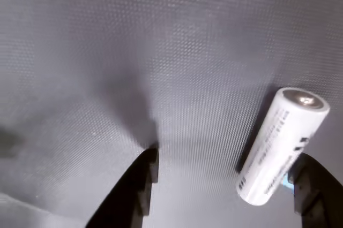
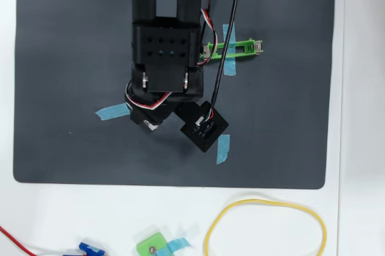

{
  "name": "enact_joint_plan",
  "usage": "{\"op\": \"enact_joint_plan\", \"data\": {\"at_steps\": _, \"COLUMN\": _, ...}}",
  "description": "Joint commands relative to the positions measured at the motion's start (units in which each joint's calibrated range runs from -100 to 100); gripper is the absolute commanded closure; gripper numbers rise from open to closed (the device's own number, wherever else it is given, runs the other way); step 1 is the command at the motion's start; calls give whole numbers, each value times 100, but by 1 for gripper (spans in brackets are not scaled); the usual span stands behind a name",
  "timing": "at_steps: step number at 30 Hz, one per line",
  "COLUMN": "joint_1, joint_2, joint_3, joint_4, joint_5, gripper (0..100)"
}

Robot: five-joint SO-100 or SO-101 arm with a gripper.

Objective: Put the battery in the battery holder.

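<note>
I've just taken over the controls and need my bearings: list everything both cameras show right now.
battery: one, white with grey print, lying on the mat by the right finger in the wrist view; almost all hidden under the arm from overhead
holder: one, long green frame, on the mat right of the arm, overhead view
mat: one, dark grey, covering most of the table
tape: several light blue strips on the mat
yellow loop: one, on the white table below the mat
small green piece: one, bottom edge, with blue tape
red wire: one, bottom-left corner
arm: one, black, over mat centre
gripper: open, battery between the fingers
</note>
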Motion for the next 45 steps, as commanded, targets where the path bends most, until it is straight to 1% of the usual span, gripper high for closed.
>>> {"op": "enact_joint_plan", "data": {"at_steps": 1, "joint_1": 68, "joint_2": 10, "joint_3": -276, "joint_4": 516, "joint_5": 28, "gripper": 76}}
{"op": "enact_joint_plan", "data": {"at_steps": 6, "joint_1": 16, "joint_2": 582, "joint_3": -594, "joint_4": 569, "joint_5": 28, "gripper": 76}}
{"op": "enact_joint_plan", "data": {"at_steps": 12, "joint_1": 37, "joint_2": 607, "joint_3": -602, "joint_4": 569, "joint_5": 28, "gripper": 76}}
{"op": "enact_joint_plan", "data": {"at_steps": 14, "joint_1": 58, "joint_2": 607, "joint_3": -585, "joint_4": 569, "joint_5": 28, "gripper": 78}}
{"op": "enact_joint_plan", "data": {"at_steps": 16, "joint_1": 89, "joint_2": 658, "joint_3": -576, "joint_4": 569, "joint_5": 28, "gripper": 84}}
{"op": "enact_joint_plan", "data": {"at_steps": 19, "joint_1": 79, "joint_2": 692, "joint_3": -541, "joint_4": 569, "joint_5": 28, "gripper": 98}}
{"op": "enact_joint_plan", "data": {"at_steps": 20, "joint_1": 16, "joint_2": 692, "joint_3": -523, "joint_4": 569, "joint_5": 28, "gripper": 100}}
{"op": "enact_joint_plan", "data": {"at_steps": 24, "joint_1": -4, "joint_2": 692, "joint_3": -532, "joint_4": 778, "joint_5": 28, "gripper": 100}}
{"op": "enact_joint_plan", "data": {"at_steps": 41, "joint_1": -4, "joint_2": 607, "joint_3": -594, "joint_4": 735, "joint_5": 38, "gripper": 100}}
{"op": "enact_joint_plan", "data": {"at_steps": 45, "joint_1": -108, "joint_2": 368, "joint_3": -523, "joint_4": 770, "joint_5": 263, "gripper": 100}}
